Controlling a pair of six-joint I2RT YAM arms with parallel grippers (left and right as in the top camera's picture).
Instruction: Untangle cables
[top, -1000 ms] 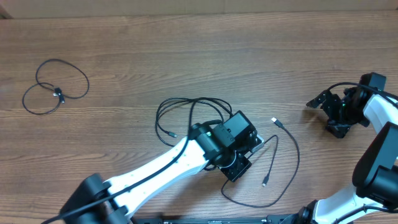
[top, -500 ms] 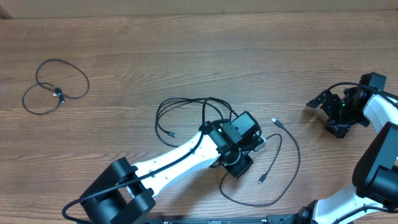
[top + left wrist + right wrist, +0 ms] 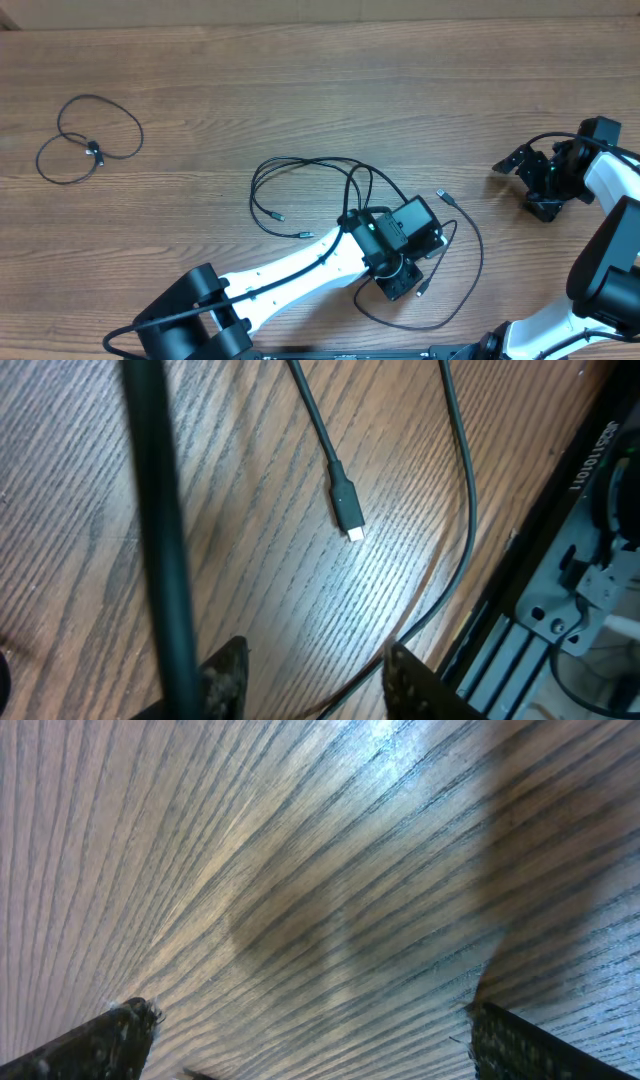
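A tangle of thin black cables lies mid-table, with loops running right to a silver plug and round to another plug end. My left gripper hovers low over the right part of this tangle. In the left wrist view its fingers are apart, with a thin cable strand on the wood between them and a plug end ahead. A blurred black cable runs close past the left finger. My right gripper is open and empty at the far right, over bare wood.
A separate thin black cable lies in two loops at the far left. A metal rail at the table's front edge is close to the left gripper.
My left gripper has moved right and slightly toward the front edge. The cable loops nearest it have shifted right with it. The right arm has not moved.
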